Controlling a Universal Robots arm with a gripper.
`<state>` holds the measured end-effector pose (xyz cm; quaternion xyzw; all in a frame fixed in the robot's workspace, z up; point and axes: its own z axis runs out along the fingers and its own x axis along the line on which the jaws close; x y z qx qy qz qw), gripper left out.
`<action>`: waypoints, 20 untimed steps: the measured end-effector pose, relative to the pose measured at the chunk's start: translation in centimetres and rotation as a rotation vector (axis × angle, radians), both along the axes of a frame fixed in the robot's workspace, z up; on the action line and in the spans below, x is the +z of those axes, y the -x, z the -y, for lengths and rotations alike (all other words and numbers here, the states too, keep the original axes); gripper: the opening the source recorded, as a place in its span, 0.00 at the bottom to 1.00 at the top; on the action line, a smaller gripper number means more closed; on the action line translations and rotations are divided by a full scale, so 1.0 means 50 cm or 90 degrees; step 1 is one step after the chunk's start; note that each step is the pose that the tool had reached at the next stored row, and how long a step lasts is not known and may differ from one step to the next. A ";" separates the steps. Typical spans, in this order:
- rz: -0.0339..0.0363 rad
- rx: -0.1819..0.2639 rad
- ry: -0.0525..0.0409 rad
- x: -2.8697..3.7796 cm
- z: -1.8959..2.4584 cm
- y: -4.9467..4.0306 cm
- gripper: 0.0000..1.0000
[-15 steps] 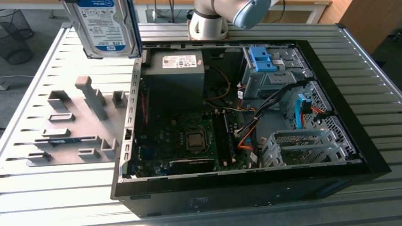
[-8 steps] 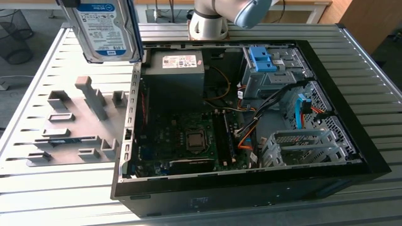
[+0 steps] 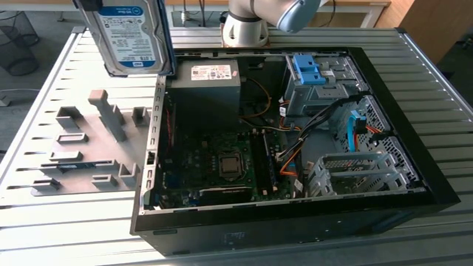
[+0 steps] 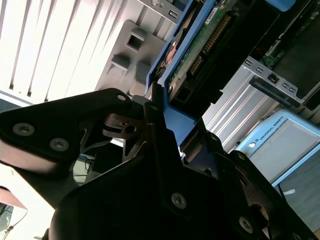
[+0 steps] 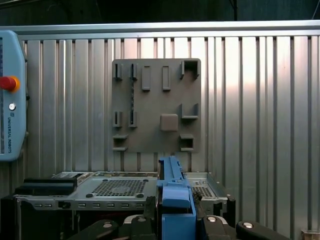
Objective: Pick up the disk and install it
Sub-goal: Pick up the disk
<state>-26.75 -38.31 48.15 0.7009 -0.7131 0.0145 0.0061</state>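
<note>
1. A slatted metal table [image 3: 443, 127] carries everything in the exterior view.
2. An open black computer case [image 3: 296, 227] lies on its side on the table.
3. A grey power supply [image 3: 207, 94] with a white sticker sits in the case's far corner.
4. The motherboard [image 3: 221, 166] lies below it, with orange cables [image 3: 289, 160] just beside.
5. A blue plastic bracket [image 3: 309, 69] sits in the upper drive cage.
6. A silver perforated drive cage [image 3: 358, 173] stands near the front.
7. A grey fixture plate [image 3: 81, 133] with raised holders lies on the exterior view's left.
</note>
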 end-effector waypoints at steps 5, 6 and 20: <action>0.0000 0.000 0.0000 0.000 0.0005 -0.018 0.36; 0.0000 0.000 0.0000 0.000 0.0005 -0.021 0.36; 0.0000 0.000 0.0000 0.000 0.0005 -0.065 0.36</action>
